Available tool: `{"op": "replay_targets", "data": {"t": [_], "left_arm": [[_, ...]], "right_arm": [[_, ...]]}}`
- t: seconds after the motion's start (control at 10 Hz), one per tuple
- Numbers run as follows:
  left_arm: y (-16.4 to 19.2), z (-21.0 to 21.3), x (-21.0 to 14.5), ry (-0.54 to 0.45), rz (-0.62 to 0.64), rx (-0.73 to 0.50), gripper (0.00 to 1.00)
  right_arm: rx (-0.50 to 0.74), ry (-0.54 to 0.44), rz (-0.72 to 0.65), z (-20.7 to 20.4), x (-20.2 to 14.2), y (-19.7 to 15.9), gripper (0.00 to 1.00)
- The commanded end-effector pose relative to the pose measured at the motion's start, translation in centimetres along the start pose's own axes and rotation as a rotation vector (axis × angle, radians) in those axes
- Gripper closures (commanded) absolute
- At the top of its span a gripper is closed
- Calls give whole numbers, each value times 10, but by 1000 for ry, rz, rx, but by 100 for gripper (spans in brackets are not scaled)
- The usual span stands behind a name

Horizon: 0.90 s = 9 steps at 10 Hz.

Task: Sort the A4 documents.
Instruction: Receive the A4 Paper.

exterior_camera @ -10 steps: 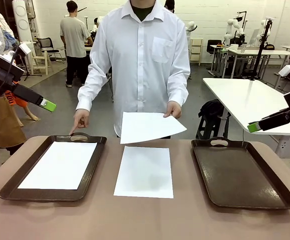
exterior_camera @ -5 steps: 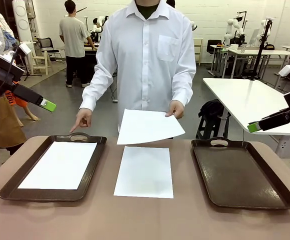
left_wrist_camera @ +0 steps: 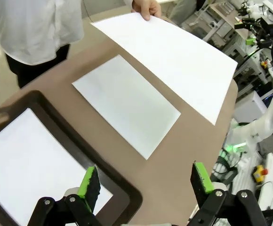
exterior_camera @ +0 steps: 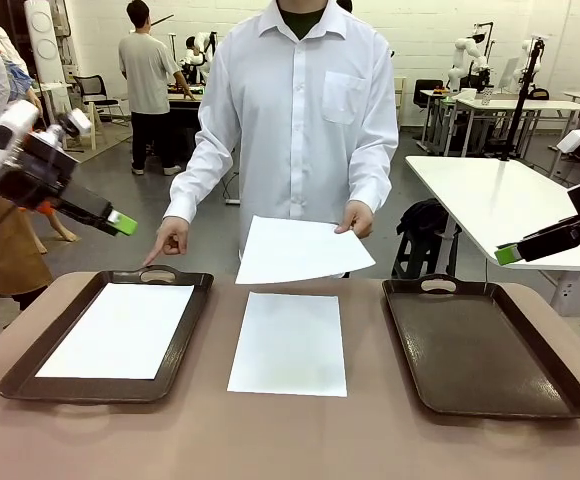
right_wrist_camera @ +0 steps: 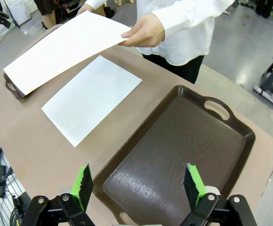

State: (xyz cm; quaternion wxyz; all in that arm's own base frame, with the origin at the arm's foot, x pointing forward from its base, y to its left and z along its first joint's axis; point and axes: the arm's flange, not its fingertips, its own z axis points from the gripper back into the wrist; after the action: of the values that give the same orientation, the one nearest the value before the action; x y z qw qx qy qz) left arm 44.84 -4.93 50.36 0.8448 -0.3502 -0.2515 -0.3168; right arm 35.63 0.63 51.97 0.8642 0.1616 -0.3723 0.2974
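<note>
Three A4 documents (exterior_camera: 288,343): left tray (exterior_camera: 30,360), surface (exterior_camera: 290,440), one held by person (exterior_camera: 300,110).
Left hand (left_wrist_camera: 145,181): spread wide, empty, raised.
Right hand (right_wrist_camera: 138,184): spread, empty, facing right tray (right_wrist_camera: 240,155).

Bright, even overhead light is filling the room and washing the white sheet (exterior_camera: 120,330) in the left tray (exterior_camera: 30,365) almost featureless. Shadows are lying faint and soft under the tray rims on the counter (exterior_camera: 290,440). The right tray (exterior_camera: 480,350) is giving off a dull sheen. The left arm (exterior_camera: 30,165) is smearing with motion blur. Both wrist views are bowing straight lines toward their edges, and in the left one the tray handle (left_wrist_camera: 0,121) is blurring.
</note>
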Motion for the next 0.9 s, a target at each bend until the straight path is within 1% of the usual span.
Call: {"op": "replay_targets", "data": {"t": [0.0,0.1,0.2,0.3,0.5,0.7,0.8], "left_arm": [[15,-29,32,-47,124,-126,0],[22,-45,37,-87,217,-196,0],[29,-60,41,-87,280,-226,0],[33,-73,45,-91,293,-234,0],[37,-89,50,-144,395,-301,0],[42,-111,52,-153,476,-386,0],[43,-125,51,-140,513,-417,0]], "right_arm": [[2,1,-1,-1,0,0,0],[2,1,-1,-1,0,0,0],[2,1,-1,-1,0,0,0],[2,1,-1,-1,0,0,0],[2,1,-1,-1,0,0,0],[2,1,-1,-1,0,0,0],[2,1,-1,-1,0,0,0]]}}
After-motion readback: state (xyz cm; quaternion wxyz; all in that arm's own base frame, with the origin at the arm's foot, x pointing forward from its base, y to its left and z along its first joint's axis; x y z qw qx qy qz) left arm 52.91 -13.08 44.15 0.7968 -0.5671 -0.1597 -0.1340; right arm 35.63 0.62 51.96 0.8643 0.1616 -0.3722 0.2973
